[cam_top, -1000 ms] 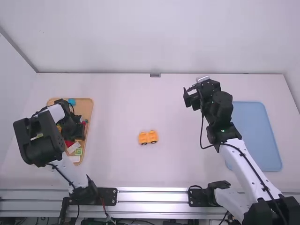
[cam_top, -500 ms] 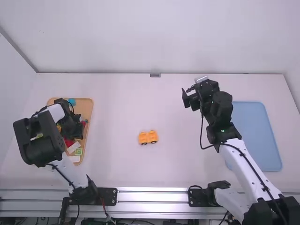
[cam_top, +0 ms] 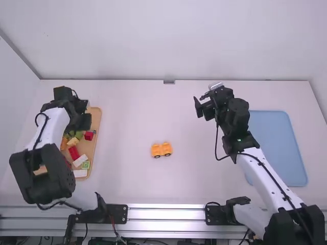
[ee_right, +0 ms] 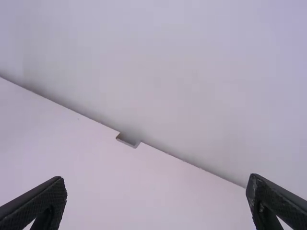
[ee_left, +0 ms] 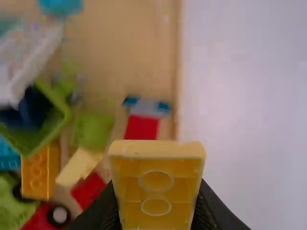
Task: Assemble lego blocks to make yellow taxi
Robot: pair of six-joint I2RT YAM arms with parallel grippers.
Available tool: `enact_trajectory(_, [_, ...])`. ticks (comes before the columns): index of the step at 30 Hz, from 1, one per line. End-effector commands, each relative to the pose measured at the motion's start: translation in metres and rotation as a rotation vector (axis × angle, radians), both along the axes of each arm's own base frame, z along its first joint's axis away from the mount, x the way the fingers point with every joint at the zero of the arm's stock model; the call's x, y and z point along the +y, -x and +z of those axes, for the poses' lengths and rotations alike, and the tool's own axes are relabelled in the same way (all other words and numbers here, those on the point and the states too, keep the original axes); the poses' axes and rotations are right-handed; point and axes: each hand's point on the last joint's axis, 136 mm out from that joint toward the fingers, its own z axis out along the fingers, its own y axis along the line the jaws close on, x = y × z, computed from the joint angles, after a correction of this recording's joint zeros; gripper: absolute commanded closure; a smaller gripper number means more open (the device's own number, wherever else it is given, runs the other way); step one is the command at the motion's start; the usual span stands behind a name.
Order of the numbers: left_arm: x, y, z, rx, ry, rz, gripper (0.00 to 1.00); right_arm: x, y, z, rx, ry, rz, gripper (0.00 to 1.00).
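Left gripper [cam_top: 83,121] has shifted forward, yellow block [ee_left: 156,189] pinched between its jaws; right gripper [cam_top: 198,102] has jaws spread.

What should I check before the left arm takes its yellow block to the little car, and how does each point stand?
1. Yellow block between the left gripper's fingers: ok.
2. Grip firm enough to press with: cannot tell.
3. Car on its wheels on the table: ok.
4. Left gripper clear of the wooden tray: not ok, it hangs over its far part.
5. Right gripper open and empty: ok.
6. Right gripper at the car to steady it: not ok, it's well off.
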Motion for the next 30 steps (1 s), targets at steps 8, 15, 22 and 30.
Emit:
enact_trajectory(8, [-0.164, -0.02, 0.081, -0.406, 0.23, -0.691, 0.87, 0.071, 0.01, -0.023, 0.062, -0.149, 0.535, 0.02])
enact_trajectory(15, [-0.239, -0.006, 0.11, -0.594, 0.491, -1.063, 0.89, 0.104, 0.044, -0.013, 0.056, -0.25, 0.955, 0.0])
enact_trajectory(22, [-0.262, 0.002, 0.122, -0.677, 0.745, -1.177, 0.93, 0.127, 0.055, 0.002, 0.113, -0.314, 1.117, 0.03])
enact_trajectory(30, [-0.278, 0.009, 0.126, -0.702, 0.867, -1.24, 0.92, 0.157, 0.06, 0.005, 0.238, -0.38, 1.197, 0.02])
